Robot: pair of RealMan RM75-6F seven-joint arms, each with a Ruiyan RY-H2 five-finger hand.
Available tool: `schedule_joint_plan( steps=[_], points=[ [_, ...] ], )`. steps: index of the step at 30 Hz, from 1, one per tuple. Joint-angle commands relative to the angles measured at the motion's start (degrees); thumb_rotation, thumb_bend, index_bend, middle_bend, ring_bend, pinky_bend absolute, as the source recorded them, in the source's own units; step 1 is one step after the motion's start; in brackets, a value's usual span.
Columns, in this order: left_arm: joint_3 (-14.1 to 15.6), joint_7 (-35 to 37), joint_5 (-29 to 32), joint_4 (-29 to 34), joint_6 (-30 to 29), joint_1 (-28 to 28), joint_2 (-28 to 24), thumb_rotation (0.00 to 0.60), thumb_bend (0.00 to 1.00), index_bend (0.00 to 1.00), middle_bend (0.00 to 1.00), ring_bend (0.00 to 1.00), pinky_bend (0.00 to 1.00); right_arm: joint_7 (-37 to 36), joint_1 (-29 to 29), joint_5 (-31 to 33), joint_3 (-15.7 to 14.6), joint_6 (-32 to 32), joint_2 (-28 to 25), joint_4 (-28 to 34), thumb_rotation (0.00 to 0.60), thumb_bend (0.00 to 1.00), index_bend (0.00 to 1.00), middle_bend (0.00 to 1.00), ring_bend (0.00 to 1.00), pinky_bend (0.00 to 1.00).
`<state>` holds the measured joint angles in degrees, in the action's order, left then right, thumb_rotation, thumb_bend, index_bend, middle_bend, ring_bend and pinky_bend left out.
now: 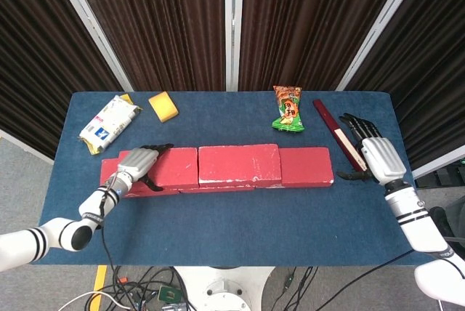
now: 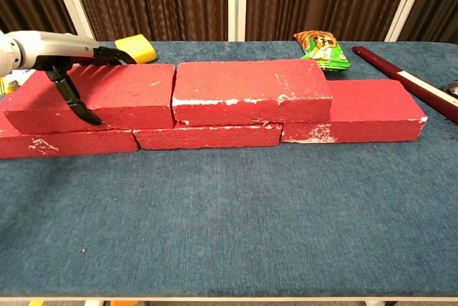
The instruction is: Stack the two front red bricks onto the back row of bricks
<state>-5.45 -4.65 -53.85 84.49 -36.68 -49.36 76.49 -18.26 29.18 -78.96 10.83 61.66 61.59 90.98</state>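
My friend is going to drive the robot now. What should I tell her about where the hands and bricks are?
Left hand: holds the left top brick, fingers over its top, thumb down its front face.
Right hand: holds nothing, fingers apart, at the table's right edge beside the dark red stick, away from the bricks.
Bricks: three in the bottom row, two stacked on top; the middle top brick sits next to the left one. The right bottom brick is mostly uncovered.
Done: both bricks look stacked.
Left: probably just let go with the left hand and pull it back.
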Motion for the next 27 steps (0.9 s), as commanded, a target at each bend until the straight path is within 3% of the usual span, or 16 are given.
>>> schedule_joint_plan(
  steps=[1, 13, 19, 27],
  points=[
    [0.0, 0.0, 0.1, -0.1, 0.1, -0.1, 0.1, 0.600, 0.06, 0.01, 0.16, 0.14, 0.20, -0.1, 0.0, 0.0, 0.0, 0.0, 0.0, -0.1, 0.600, 0.00, 0.00, 0.00, 0.00, 0.00],
    [0.1, -0.4, 0.5, 0.1, 0.2, -0.5, 0.3, 0.600, 0.06, 0.01, 0.13, 0.08, 0.19, -0.6, 0.0, 0.0, -0.1, -0.1, 0.3, -0.8, 0.600, 0.00, 0.00, 0.00, 0.00, 0.00],
    [-0.1, 0.1, 0.4, -0.1, -0.2, -0.2, 0.6, 0.600, 0.03, 0.01, 0.02, 0.00, 0.07, -0.9, -0.1, 0.1, -0.1, -0.1, 0.3, -0.9, 0.600, 0.00, 0.00, 0.00, 0.00, 0.00],
    [-0.5, 1.9, -1.0, 0.1, -0.1, 0.4, 0.2, 0.600, 0.00, 0.00, 0.00, 0.00, 0.02, -0.8, -0.1, 0.1, 0.0, -0.1, 0.4, -1.0, 0.600, 0.00, 0.00, 0.00, 0.00, 0.00]
  ],
)
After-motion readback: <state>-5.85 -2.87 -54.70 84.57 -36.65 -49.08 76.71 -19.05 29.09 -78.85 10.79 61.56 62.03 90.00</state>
